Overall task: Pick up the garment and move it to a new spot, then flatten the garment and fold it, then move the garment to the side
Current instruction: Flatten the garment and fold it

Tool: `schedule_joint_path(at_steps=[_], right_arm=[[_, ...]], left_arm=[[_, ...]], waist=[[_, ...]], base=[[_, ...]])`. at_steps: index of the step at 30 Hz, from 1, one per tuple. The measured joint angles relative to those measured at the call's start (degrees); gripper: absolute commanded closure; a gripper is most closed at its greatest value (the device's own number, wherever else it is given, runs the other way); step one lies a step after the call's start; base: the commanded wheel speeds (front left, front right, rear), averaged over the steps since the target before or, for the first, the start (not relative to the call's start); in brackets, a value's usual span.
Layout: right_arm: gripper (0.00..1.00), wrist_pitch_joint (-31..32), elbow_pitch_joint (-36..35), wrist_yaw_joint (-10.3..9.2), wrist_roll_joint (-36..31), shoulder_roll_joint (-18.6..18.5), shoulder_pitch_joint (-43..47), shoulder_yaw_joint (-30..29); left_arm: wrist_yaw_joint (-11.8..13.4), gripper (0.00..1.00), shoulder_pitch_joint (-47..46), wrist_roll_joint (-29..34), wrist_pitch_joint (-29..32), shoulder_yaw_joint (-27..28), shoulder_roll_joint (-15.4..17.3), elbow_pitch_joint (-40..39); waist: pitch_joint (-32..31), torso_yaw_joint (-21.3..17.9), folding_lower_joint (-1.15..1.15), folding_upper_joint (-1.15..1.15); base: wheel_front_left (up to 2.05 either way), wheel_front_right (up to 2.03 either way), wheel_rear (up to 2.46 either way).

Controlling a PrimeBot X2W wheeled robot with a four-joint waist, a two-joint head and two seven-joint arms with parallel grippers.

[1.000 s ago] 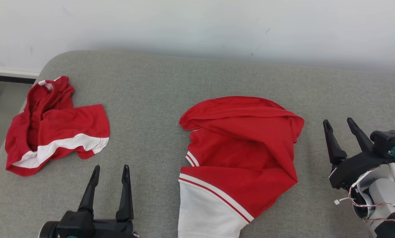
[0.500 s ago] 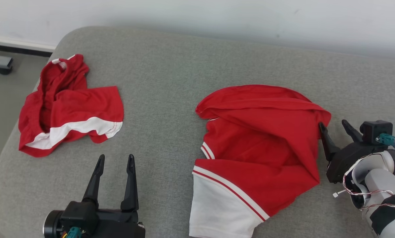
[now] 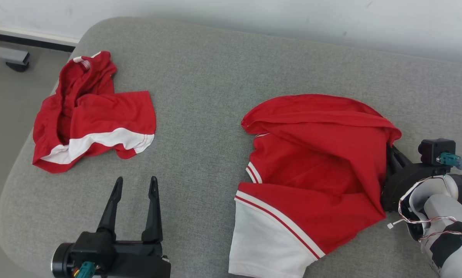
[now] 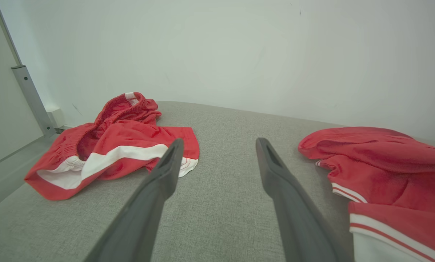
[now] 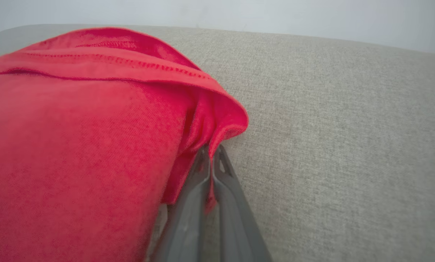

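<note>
A crumpled red shirt [image 3: 316,170] with a white, red-striped sleeve lies on the grey cushion [image 3: 200,96], right of centre. My right gripper [image 3: 393,154] is at the shirt's right edge, its tips tucked under the cloth. In the right wrist view the right gripper [image 5: 211,156] is shut on a fold of the red shirt [image 5: 75,145]. At the lower left, my left gripper [image 3: 135,183] is open over bare cushion with nothing between its fingers. The left wrist view has the left gripper [image 4: 219,142] pointing between the two garments, with the shirt [image 4: 384,163] at its right.
Red shorts [image 3: 92,116] with a white band lie bunched at the cushion's left end, also seen as red shorts [image 4: 119,142] from the left wrist. A white wall runs behind. Floor and a metal foot [image 3: 14,60] lie off the left edge.
The head camera has shifted. My right gripper, open beside the shirt before, has moved in to the shirt's right edge and shut on it. The left gripper has stayed put.
</note>
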Motion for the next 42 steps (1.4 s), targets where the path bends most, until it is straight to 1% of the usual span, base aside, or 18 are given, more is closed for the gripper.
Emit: schedule_joint_path(at_steps=[2,7,10,14,18,23,26,30,32,35,38,42], right_arm=[[1.00,-0.67,-0.69,0.00,0.20,-0.57,0.19,1.24],[1.00,-2.41,-4.67,0.00,1.33,-2.85,1.57,3.68],[1.00,-2.33,-6.64,0.00,2.31,-3.86,2.77,4.48],[1.00,-0.76,-10.95,0.00,4.56,-6.35,6.03,4.94],[1.00,1.18,-16.62,0.00,6.31,-8.95,10.16,3.86],[1.00,4.46,-24.81,0.00,7.37,-11.83,17.00,-0.10],[1.00,6.98,-31.04,0.00,7.66,-13.08,21.24,-4.28],[1.00,12.18,-40.17,0.00,7.35,-14.01,26.92,-11.12],[1.00,15.36,-45.06,0.00,6.98,-13.66,30.04,-15.10],[1.00,20.61,-53.08,0.00,5.13,-11.27,35.20,-21.04],[1.00,25.72,-60.10,0.00,2.78,-7.64,39.51,-26.16],[1.00,30.81,-66.18,0.00,-0.99,-2.72,43.87,-30.96]], left_arm=[[0.33,0.00,0.57,0.00,0.00,0.56,0.01,0.09],[0.24,0.00,2.49,0.00,0.00,1.62,0.00,0.52],[-0.10,0.00,3.18,0.00,0.00,1.78,-0.02,0.60],[-0.22,0.00,4.28,0.00,0.00,2.24,-0.01,1.01],[-0.23,0.00,5.39,-0.01,0.00,2.41,-0.01,1.00],[-0.20,0.00,6.48,-0.01,0.00,2.72,-0.01,1.09],[-0.12,0.00,7.15,-0.03,0.00,2.94,-0.01,1.01],[-0.14,0.00,7.54,-0.12,0.00,3.04,-0.01,1.01],[-0.13,0.00,7.70,-0.12,0.00,3.01,0.00,0.98],[-0.12,0.00,7.79,-0.23,0.00,2.98,-0.01,0.86],[-0.09,0.00,7.78,-0.29,0.00,2.93,-0.02,0.79],[-0.08,0.00,7.75,-0.45,0.00,2.90,-0.01,0.86]], waist=[[-0.41,-0.38,0.00,0.00],[-2.10,-2.36,0.00,0.00],[-2.98,-3.36,-0.01,0.00],[-4.92,-5.35,-0.01,0.00],[-6.55,-7.47,-0.01,0.00],[-8.23,-9.75,-0.02,0.00],[-9.00,-10.90,-0.02,0.00],[-9.61,-12.03,-0.01,-0.01],[-9.83,-12.32,-0.02,-0.01],[-9.84,-12.47,-0.02,-0.01],[-9.50,-12.44,-0.01,0.00],[-9.30,-12.31,-0.01,0.00]], base=[[0.00,0.00,0.00],[0.00,0.00,0.00],[0.00,0.00,0.00],[0.00,0.00,0.00],[0.00,0.00,0.00],[0.00,0.00,0.00],[0.00,0.00,0.00],[0.00,0.00,0.00],[0.00,0.00,0.00],[0.00,0.00,0.00],[0.00,0.00,0.00],[0.00,0.00,0.00]])
